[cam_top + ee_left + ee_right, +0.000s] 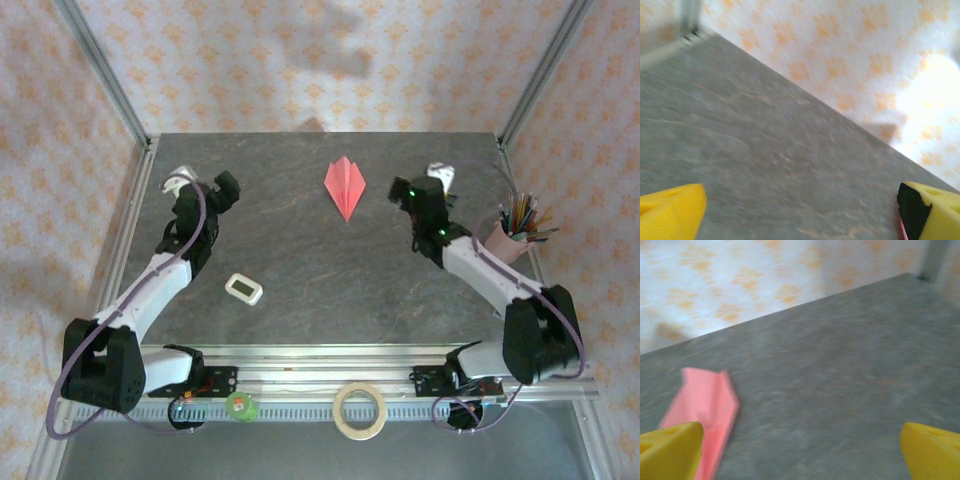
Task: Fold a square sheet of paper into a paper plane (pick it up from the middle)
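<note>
The grey table [330, 270] is bounded by metal posts at its far corners and a rail along its near edge, with patterned walls beyond it. Most of its surface lies bare. The left arm [150, 285] reaches up the left side and the right arm [480, 270] up the right, leaving a wide lane between them.

In the wrist views, the left gripper [800, 212] and the right gripper [802, 447] both stand spread wide, with nothing between their yellow fingers.

The paper plane [345, 187] lies flat in the far middle, long point toward the near side, near the far edge and apart from both grippers. A cup of coloured sticks [515, 235] stands near the right edge, beside the right arm. A tape roll [360, 410] rests on the near rail, and a small white gadget [243, 289] lies left of centre.
</note>
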